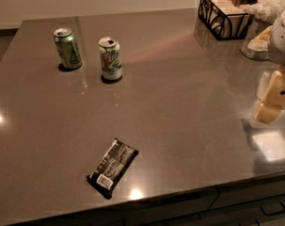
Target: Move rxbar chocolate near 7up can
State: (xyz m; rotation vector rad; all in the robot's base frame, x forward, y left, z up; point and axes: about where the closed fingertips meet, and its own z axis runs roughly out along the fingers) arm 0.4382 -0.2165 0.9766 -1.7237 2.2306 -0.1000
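The gripper [273,98] hangs at the right of the counter [189,126]; it is open. Well to its left, the rxbar chocolate [113,167] lies flat near the front edge, where a glancing descent may push it off. Farther back, the 7up can [110,59] may topple if struck.

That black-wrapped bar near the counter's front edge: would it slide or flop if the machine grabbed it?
The rxbar chocolate lies flat, so it probably slides rather than rolls or tips. Its glossy wrapper on the shiny counter may be slippery. Thin and low, it likely gives the pincer, at the right edge, little to grip.
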